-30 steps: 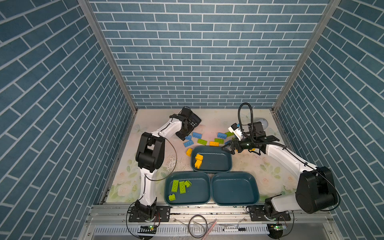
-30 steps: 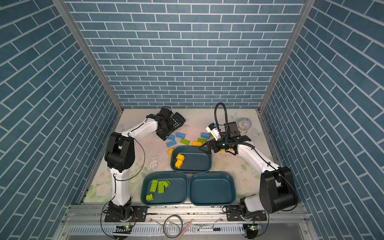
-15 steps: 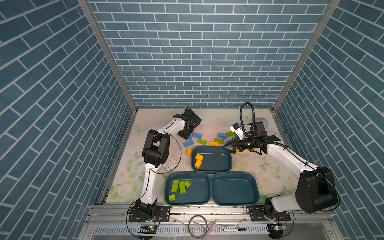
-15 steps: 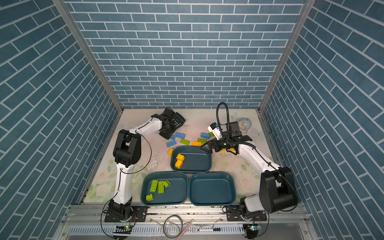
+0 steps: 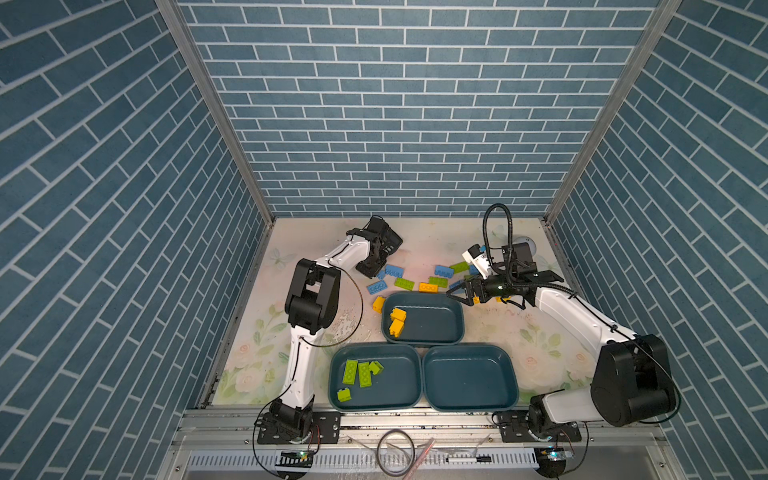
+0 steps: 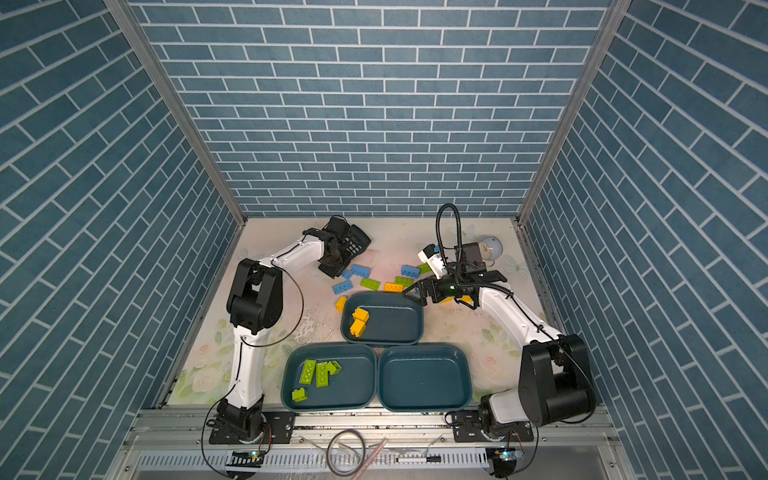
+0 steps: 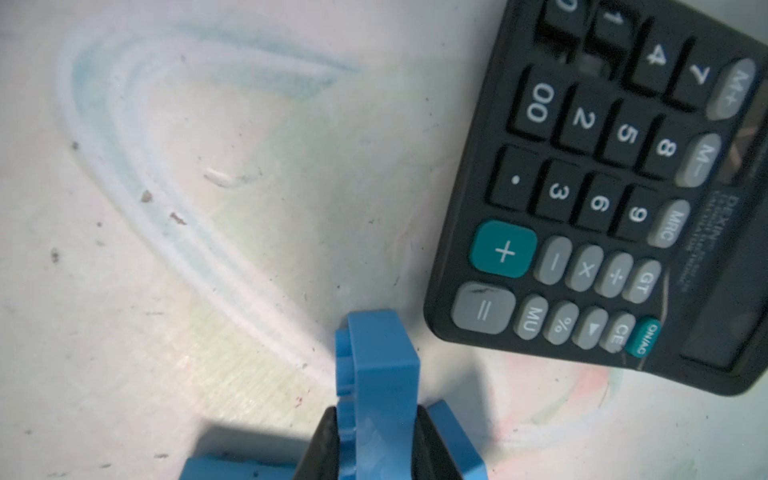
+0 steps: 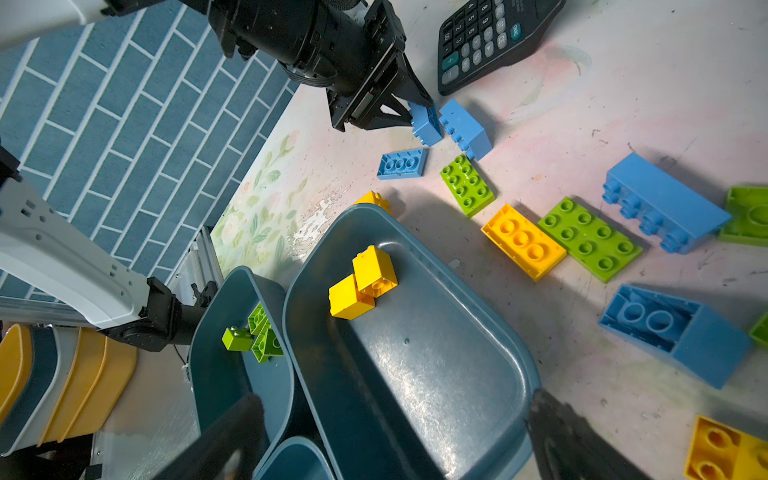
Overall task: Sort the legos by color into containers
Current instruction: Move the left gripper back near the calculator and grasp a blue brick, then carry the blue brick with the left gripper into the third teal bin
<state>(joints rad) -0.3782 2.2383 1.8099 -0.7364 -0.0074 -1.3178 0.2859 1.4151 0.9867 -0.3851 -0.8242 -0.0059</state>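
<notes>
Nearest the arm bases, two dark teal trays sit side by side with their rims touching. The left front tray [image 5: 401, 390] holds four lime green bricks [image 5: 358, 372], and the right front tray [image 5: 469, 378] lies just beside it. Behind them, set against both, the third tray [image 5: 436, 328] holds two yellow bricks [image 5: 397, 322] pressed together at its left end. A loose yellow brick [image 5: 377, 304] lies on the floral table [image 5: 498, 332] just outside that tray's far left corner. The right gripper [image 5: 456, 296] hovers over the tray's far right corner, its jaws spread wide with nothing between them. Beyond the tray, a scattered row of loose bricks [image 5: 427, 286] in blue, green and orange lies on the table. Farther back on the left, the left gripper [image 7: 376, 446] is clamped on a light blue brick [image 7: 382, 361], which stands on edge between the black fingers [image 7: 318, 453]. I cannot tell whether it is clear of the table. A second blue brick [image 8: 465, 129] lies just beside it, and the black calculator [image 7: 602, 187] lies near, just behind.
</notes>
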